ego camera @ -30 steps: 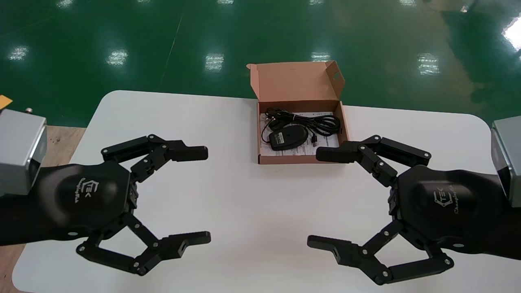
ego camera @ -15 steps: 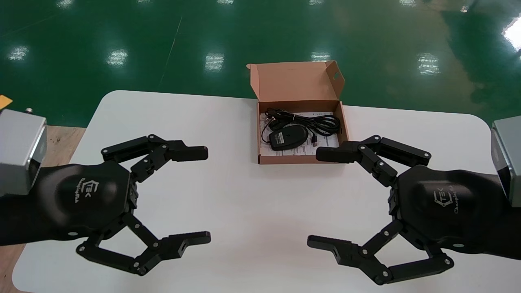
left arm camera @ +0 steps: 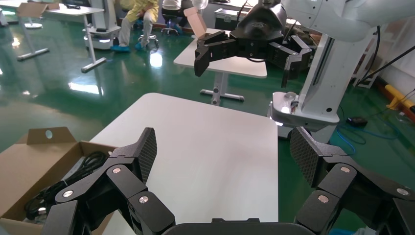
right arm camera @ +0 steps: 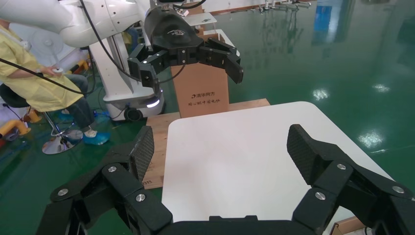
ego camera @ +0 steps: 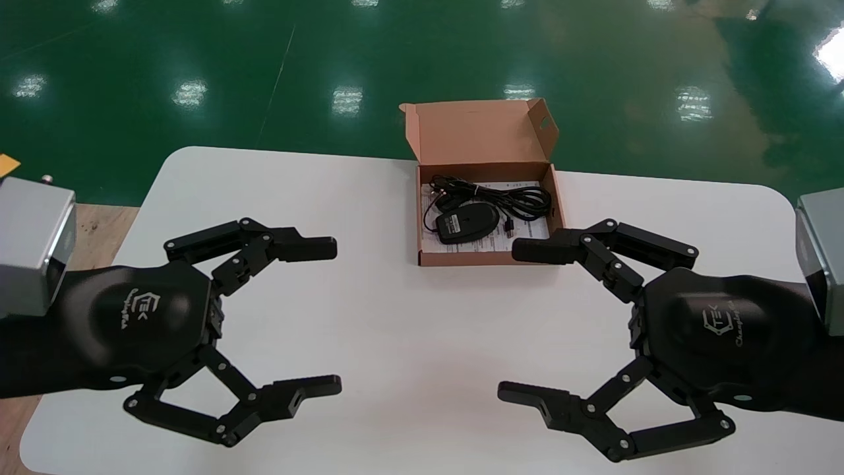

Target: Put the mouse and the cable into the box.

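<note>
My left pincer (ego camera: pixel 335 315) and right pincer (ego camera: pixel 508 321) are hovering wide. The light-looking mouse (ego camera: pixel 466 222) is lying in the box (ego camera: pixel 481 135) with the floppy cable (ego camera: pixel 521 198), wanting a side grip

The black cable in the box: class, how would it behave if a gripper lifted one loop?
The cable lies in loose, thin loops, so it is probably floppy and light and would sag. One strand seems to run to the mouse, so lifting might tug it. Left gripper and right gripper hang open nearby.
</note>
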Action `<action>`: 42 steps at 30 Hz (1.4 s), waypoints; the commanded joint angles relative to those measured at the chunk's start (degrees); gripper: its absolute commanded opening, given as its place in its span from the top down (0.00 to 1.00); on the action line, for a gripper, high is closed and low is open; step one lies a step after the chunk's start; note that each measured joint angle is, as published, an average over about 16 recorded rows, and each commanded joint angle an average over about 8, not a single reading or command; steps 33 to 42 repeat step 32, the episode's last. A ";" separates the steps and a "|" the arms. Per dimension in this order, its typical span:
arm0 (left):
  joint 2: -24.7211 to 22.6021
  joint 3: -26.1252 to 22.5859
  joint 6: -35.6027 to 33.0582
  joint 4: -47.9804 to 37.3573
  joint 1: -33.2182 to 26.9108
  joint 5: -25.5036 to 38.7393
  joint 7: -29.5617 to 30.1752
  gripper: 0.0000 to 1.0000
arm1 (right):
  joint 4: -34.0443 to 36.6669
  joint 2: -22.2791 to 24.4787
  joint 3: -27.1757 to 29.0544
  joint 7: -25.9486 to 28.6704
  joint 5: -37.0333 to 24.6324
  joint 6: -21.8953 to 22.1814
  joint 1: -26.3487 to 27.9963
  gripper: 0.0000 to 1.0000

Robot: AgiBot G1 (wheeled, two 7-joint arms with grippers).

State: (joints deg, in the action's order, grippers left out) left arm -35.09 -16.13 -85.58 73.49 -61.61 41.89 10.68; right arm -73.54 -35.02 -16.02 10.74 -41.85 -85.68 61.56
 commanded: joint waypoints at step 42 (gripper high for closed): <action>0.00 0.00 0.00 0.00 0.00 0.00 0.00 0.00 | 0.00 0.00 0.00 0.00 0.00 0.00 0.00 0.00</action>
